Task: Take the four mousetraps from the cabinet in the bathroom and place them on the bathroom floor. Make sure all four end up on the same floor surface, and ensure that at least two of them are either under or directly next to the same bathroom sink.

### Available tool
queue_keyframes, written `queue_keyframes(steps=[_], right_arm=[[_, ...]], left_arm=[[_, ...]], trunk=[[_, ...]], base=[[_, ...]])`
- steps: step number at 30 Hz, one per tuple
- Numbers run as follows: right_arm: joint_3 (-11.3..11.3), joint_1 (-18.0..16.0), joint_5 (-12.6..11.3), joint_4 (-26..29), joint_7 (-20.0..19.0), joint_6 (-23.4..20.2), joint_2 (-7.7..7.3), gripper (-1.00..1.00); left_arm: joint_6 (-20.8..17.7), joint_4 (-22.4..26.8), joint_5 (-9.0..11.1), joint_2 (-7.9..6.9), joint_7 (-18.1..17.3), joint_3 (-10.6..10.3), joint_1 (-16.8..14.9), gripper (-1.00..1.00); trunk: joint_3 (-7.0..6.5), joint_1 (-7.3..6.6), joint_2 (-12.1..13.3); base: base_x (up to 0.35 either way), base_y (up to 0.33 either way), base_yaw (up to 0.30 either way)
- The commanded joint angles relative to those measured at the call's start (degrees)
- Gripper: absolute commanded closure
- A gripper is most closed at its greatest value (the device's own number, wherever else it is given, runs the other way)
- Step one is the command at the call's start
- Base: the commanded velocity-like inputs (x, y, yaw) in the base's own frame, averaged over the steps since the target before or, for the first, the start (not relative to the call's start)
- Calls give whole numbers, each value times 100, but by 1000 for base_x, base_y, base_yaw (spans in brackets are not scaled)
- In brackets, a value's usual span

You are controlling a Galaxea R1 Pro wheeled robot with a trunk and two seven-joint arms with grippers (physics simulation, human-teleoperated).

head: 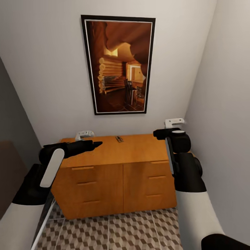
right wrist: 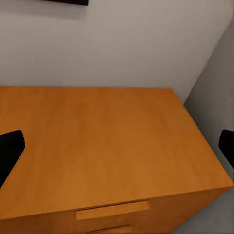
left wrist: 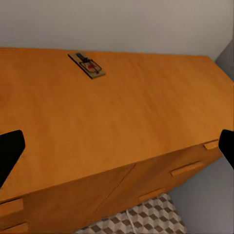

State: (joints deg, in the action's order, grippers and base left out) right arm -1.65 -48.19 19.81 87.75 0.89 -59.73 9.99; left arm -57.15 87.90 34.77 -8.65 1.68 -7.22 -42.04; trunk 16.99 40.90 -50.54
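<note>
Head view: low orange-brown wooden cabinet [head: 118,173] against white wall, under dark-framed picture of log interior [head: 118,64]. One small dark mousetrap [head: 119,139] flat on cabinet top, toward 12 o'clock, near rear edge. Left gripper [head: 85,134] above cabinet's 10 o'clock corner; right gripper [head: 174,122] above 2 o'clock corner; both well apart from mousetrap. Cube-patterned tiled bathroom floor [head: 114,232] at 6 o'clock.

Left wrist view: mousetrap [left wrist: 87,65] lying flat near wall. Dark fingertips [left wrist: 9,151] spread wide, holding nothing.

Right wrist view: bare cabinet top [right wrist: 97,146]; fingertips [right wrist: 9,148] likewise spread wide, holding nothing.
</note>
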Motion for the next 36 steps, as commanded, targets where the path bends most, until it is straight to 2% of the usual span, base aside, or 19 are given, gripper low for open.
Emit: queue_keyframes(steps=[1,6,20,29,36], right_arm=[[-44,-6,12,5,11,-27,1,-100],[-155,-6,22,7,13,-27,1,-100],[-183,-6,-9,15,8,-27,1,-100],[-178,-6,-11,21,8,-27,1,-100],[-175,-6,-12,22,8,-27,1,-100]], left_arm=[[-19,1,18,-4,19,17,-5,-100],[-18,-6,14,-5,23,72,-5,-100],[-14,-14,7,-5,25,95,-6,-100],[-8,-23,-25,-5,32,79,-6,-100],[-10,-26,-177,-5,34,67,-6,-100]], trunk=[[8,4,-5],[8,4,-5],[8,4,-5],[8,4,-5],[8,4,-5]], base=[[314,0,0],[317,0,0],[307,0,0],[83,0,83],[16,0,239]])
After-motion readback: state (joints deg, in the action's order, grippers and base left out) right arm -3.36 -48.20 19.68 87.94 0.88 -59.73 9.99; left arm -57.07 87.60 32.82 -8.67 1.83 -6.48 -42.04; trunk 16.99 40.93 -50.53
